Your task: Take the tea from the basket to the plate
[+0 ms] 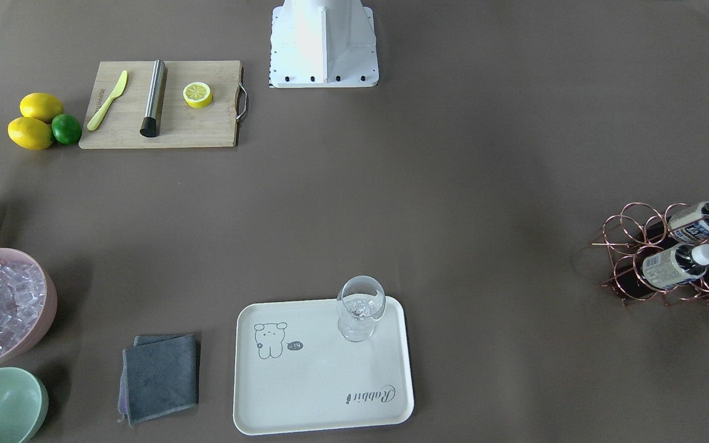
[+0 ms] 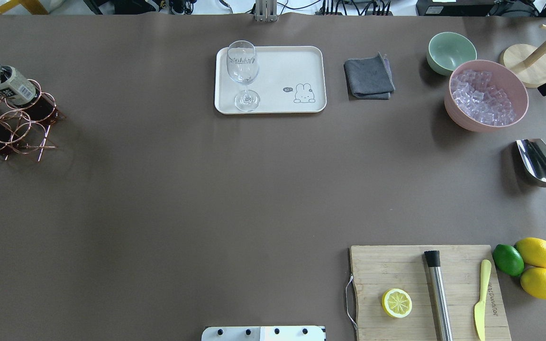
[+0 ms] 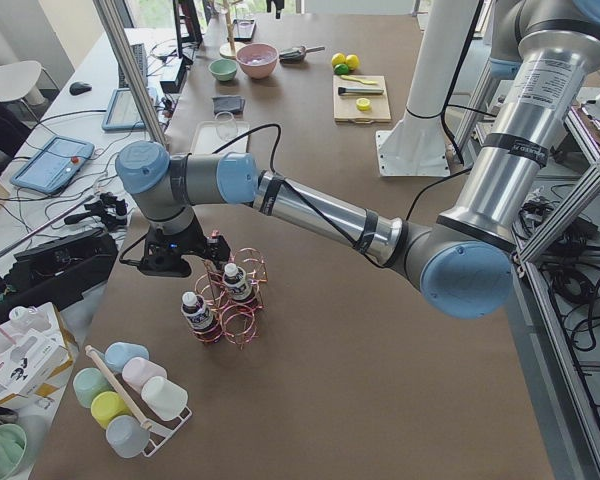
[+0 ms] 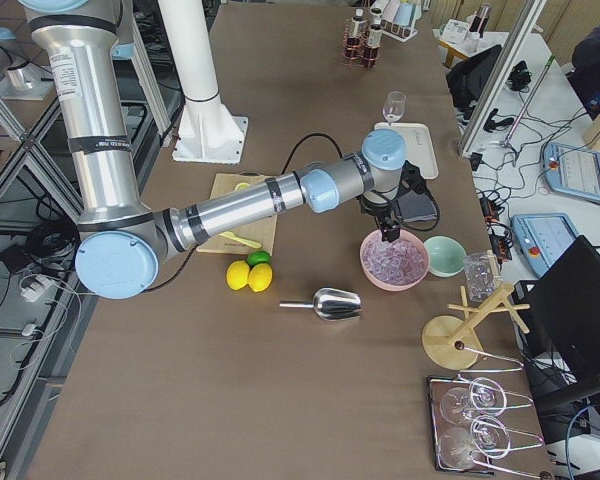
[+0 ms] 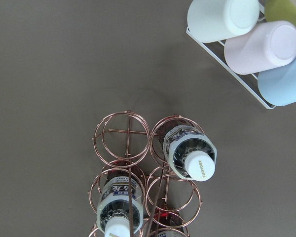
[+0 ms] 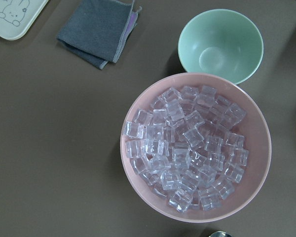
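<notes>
Three bottles of tea (image 5: 190, 154) sit caps up in ring cells of the basket (image 5: 123, 131), at the far left end of the table on the robot's left. Two bottles show fully. The third is cut off at the picture edges and hard to make out. One white cap reads "SUNTORY"; the label print is too small to read.

The left gripper (image 3: 185, 262) hangs just above and beside the basket, apart from the bottles. Its wrist camera looks straight down on the caps, and no fingers show there. Whether its fingers are spread or pressed together cannot be told. The right gripper (image 4: 388, 232) hangs over the pink bowl (image 6: 260, 148) of ice cubes (image 6: 185, 148), and its fingers are equally unclear.

The plate (image 1: 324, 375) lies well apart from the basket, mid-table on the side far from the robot. It carries a small animal drawing, a "hi" bubble and the script "Rabbit". A wine glass (image 1: 360, 307) stands on one corner.
</notes>
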Controlling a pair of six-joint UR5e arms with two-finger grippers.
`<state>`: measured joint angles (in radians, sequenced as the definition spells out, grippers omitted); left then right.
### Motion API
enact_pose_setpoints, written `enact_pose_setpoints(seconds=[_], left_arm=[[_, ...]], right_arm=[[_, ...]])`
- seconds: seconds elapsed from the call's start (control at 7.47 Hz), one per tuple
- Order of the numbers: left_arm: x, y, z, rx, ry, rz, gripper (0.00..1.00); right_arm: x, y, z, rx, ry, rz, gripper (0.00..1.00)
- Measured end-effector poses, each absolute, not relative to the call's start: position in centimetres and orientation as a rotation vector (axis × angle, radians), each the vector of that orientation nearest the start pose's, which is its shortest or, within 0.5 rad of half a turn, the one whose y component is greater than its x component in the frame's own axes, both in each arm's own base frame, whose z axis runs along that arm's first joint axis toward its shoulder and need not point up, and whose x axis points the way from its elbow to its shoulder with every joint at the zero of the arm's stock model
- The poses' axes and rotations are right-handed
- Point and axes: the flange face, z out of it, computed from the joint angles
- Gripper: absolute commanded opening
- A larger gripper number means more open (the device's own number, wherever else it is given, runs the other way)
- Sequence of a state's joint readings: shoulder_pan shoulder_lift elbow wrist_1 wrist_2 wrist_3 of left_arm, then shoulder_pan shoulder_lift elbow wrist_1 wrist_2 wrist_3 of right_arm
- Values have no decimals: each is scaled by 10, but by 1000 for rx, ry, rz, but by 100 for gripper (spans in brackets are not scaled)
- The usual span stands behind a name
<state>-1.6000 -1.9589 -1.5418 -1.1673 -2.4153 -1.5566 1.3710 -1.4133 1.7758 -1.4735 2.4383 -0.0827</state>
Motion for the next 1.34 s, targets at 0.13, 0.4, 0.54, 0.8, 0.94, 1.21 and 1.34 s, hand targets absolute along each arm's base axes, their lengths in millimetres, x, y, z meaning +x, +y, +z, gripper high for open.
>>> enact_pose_setpoints(seconds=[0.13, 0.4, 0.54, 0.8, 0.94, 1.21, 1.34], left_arm=[[-70, -626, 489, -707, 631, -1577, 98], [-57, -629, 487, -748, 605, -1677, 97], [-50, -628, 483, -752, 606, -1688, 88], [-38, -599, 463, -705, 664, -1635, 76], [-31, -582, 458, -679, 691, -1605, 74], [-6, -568, 469, -677, 679, -1558, 58], [2, -566, 476, -669, 667, -1543, 40]], right_arm=[[-56, -553, 458, 393, -884, -468, 100], [-56, -551, 465, 362, -889, -416, 100], [-56, -550, 471, 329, -894, -366, 100], [-56, -551, 476, 301, -897, -324, 100], [-56, -550, 476, 296, -899, -313, 100], [-56, -550, 476, 288, -903, -297, 100], [-57, -550, 476, 286, -904, -292, 100]])
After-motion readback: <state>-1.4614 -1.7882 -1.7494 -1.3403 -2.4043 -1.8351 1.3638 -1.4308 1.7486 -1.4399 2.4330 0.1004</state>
